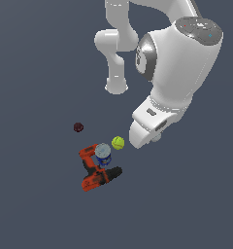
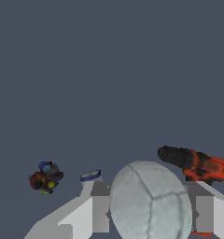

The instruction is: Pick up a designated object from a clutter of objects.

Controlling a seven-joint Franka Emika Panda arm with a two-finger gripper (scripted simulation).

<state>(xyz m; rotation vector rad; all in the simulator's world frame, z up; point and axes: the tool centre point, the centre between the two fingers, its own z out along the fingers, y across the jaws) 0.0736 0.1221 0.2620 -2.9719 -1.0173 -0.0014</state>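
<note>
A: Dark grey-blue floor [image 1: 36, 63] is seen beneath everything, with nothing else around it. Largest is the white Panda arm [image 1: 179, 63], bent down over the clutter. Can the gripper [image 2: 150, 205] be read?

B: In the wrist view, yes: its fingers [image 2: 93, 207] are set apart on either side of the white ball [image 2: 150, 201], which sits between them. Whether the pads press it cannot be told. In the exterior view the ball is partly hidden by the hand, and the jaws are not shown.

A: What might fail?

B: A round, smooth ball could be squeezed out of the jaws if it is held off-centre. The orange-and-black power drill [image 1: 96, 170] lies close; in the wrist view it is seen at the ball's two o'clock, and could be knocked.

A: And the smaller pieces?

B: The blue can [image 1: 103, 154] rests against the drill, with the yellow-green ball [image 1: 118, 143] at its one o'clock and the dark red ball [image 1: 78, 127] at its eleven. Only the wrist view shows the dark multicoloured piece [image 2: 46, 177].
</note>
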